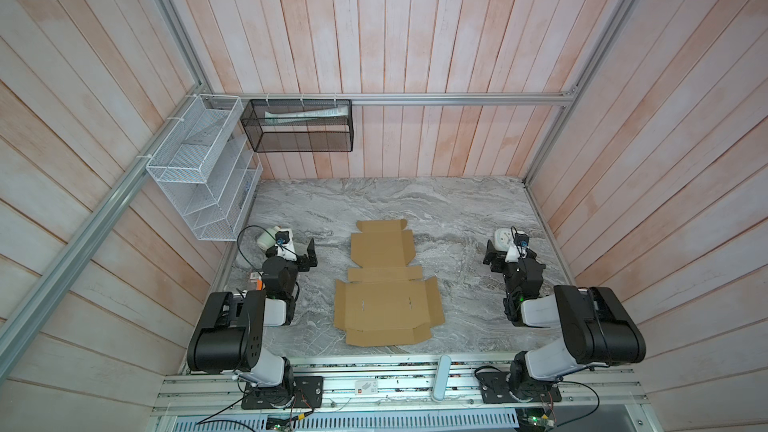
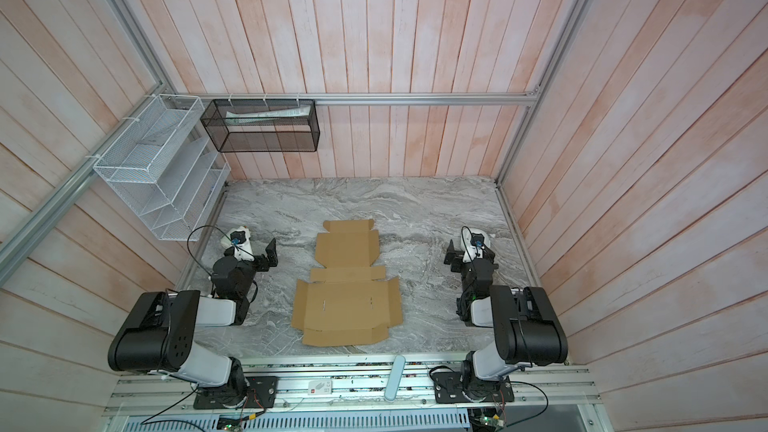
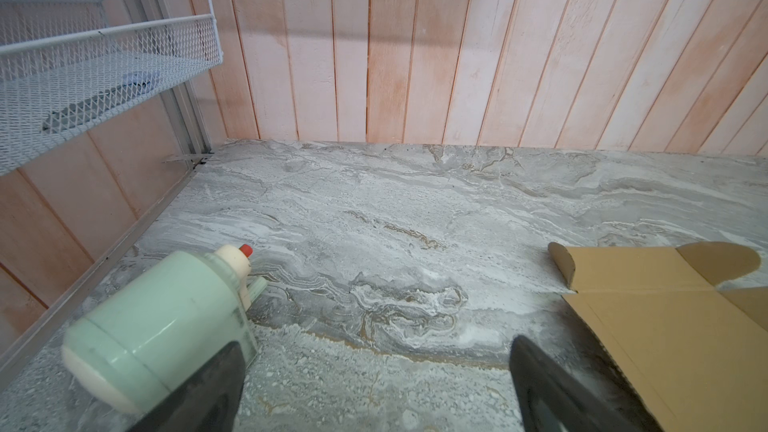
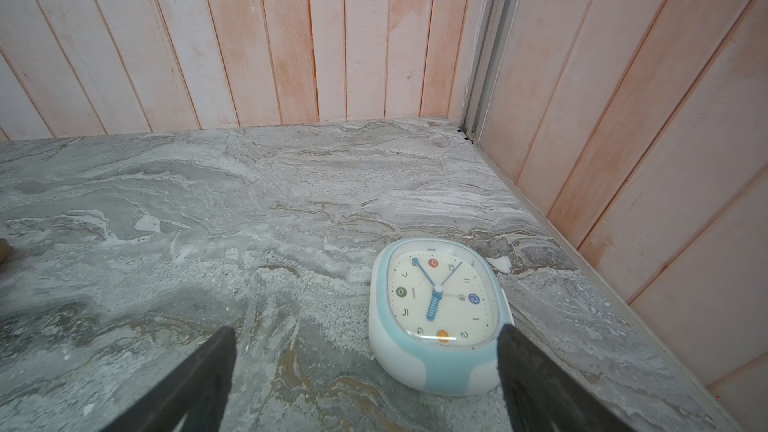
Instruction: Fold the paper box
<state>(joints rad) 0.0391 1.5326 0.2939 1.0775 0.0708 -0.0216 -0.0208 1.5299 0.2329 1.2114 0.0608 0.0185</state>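
Overhead view of a small walled work cell. The paper box [image 1: 386,284] lies unfolded and flat in the lower centre of both top views, a plain brown cardboard cut-out with flaps on every side and two small slits in its largest panel. It sits between my two arms and touches neither.

My left gripper [image 1: 309,253], at centre left, has its jaws spread wide and holds nothing. My right gripper [image 1: 490,255], at centre right, is likewise spread and empty.

I judge the cardboard light and fairly stiff across its panels, and likely to bend only along the scored creases. Lying flat on a smooth top, it will probably slide when pushed, and only some small flaps at its far end offer a raised edge to pinch. The free outer edge of a long side flap looks like the best place to take hold, with my other gripper pressing down on the large panel.

The table [image 1: 457,209] is grey with marble veining. A mint-green bottle [image 3: 166,317] lies on its side beside my left gripper, and a pale blue clock [image 4: 440,313] lies face up beside my right. Pink-washed wooden planks wall the cell on three sides. A white mesh rack [image 1: 203,168] and a black mesh basket [image 1: 299,126] hang at upper left.
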